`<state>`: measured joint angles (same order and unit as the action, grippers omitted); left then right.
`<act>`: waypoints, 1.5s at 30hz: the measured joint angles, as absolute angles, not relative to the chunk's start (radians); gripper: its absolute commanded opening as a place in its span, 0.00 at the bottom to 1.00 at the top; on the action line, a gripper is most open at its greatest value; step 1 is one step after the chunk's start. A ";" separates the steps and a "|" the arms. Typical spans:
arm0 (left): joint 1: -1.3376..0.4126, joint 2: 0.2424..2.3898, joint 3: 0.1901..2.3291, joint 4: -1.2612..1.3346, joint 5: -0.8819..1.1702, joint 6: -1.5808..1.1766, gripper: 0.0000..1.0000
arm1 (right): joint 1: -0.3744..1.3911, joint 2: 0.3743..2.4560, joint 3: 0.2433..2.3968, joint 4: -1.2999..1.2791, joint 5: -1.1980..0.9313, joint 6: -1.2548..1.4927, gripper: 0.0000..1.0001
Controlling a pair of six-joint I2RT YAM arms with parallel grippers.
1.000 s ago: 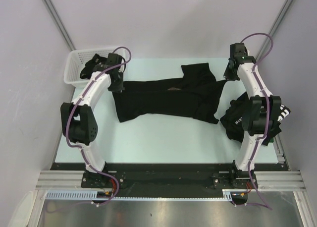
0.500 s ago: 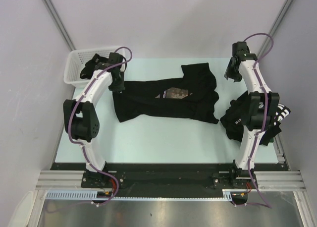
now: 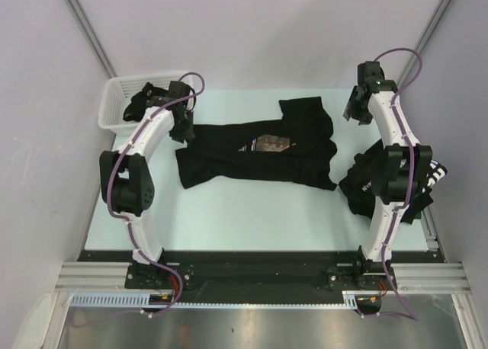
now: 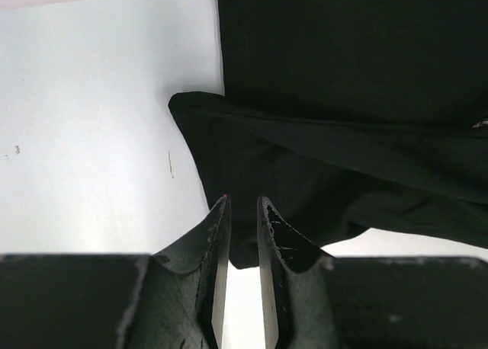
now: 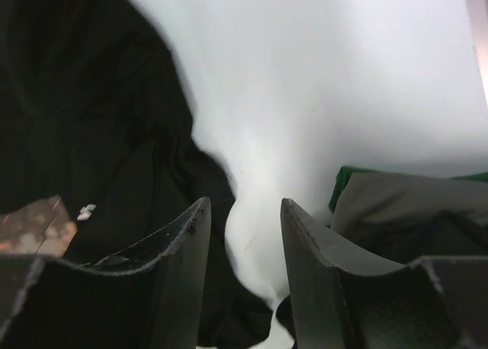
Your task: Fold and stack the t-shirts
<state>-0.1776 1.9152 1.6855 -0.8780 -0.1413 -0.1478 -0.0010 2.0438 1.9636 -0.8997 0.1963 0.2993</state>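
A black t-shirt (image 3: 255, 157) lies stretched across the middle of the table, its reddish-brown chest print (image 3: 272, 143) facing up. My left gripper (image 3: 183, 130) hovers over its left end, jaws a narrow gap apart and holding nothing. In the left wrist view the shirt's corner (image 4: 229, 143) lies just beyond that gripper (image 4: 242, 202). My right gripper (image 3: 354, 113) is open past the shirt's right end, clear of the cloth. In the right wrist view that gripper (image 5: 242, 206) frames bare table, the shirt (image 5: 91, 128) to its left. Another black t-shirt (image 3: 364, 180) with white lettering lies crumpled at the right edge.
A white slotted basket (image 3: 116, 99) stands at the back left corner with dark cloth (image 3: 145, 99) in it. Green and grey fabric (image 5: 404, 200) shows at the right of the right wrist view. The right arm's elbow hangs over the crumpled shirt.
Both grippers opened and let go of the shirt's ends. The cloth slackened and settled flat, showing the print. The right gripper stayed in place.
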 measured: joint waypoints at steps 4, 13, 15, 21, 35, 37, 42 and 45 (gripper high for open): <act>-0.178 1.879 1.632 -0.865 -0.126 -0.157 0.24 | 0.050 1.978 1.942 -0.917 0.187 0.308 0.47; -0.197 1.564 1.216 -0.839 -0.092 -0.249 0.26 | 0.142 1.761 1.730 -0.896 0.148 0.353 0.47; -0.215 1.516 1.161 -0.839 -0.090 -0.269 0.26 | 0.140 1.758 1.714 -0.892 0.147 0.363 0.47; -0.255 1.474 1.074 -0.824 -0.069 -0.307 0.31 | 0.143 1.758 1.700 -0.881 0.125 0.374 0.48; -0.256 1.503 1.045 -0.724 -0.085 -0.360 0.62 | 0.146 1.748 1.723 -0.889 0.115 0.354 0.50; -0.256 1.522 1.045 -0.714 -0.095 -0.368 0.66 | 0.138 1.748 1.738 -0.895 0.115 0.344 0.50; -0.256 1.557 1.045 -0.694 -0.124 -0.394 0.67 | 0.114 1.748 1.773 -0.912 0.115 0.319 0.50; -0.256 1.578 1.045 -0.678 -0.143 -0.412 0.66 | 0.101 1.744 1.779 -0.917 0.114 0.311 0.50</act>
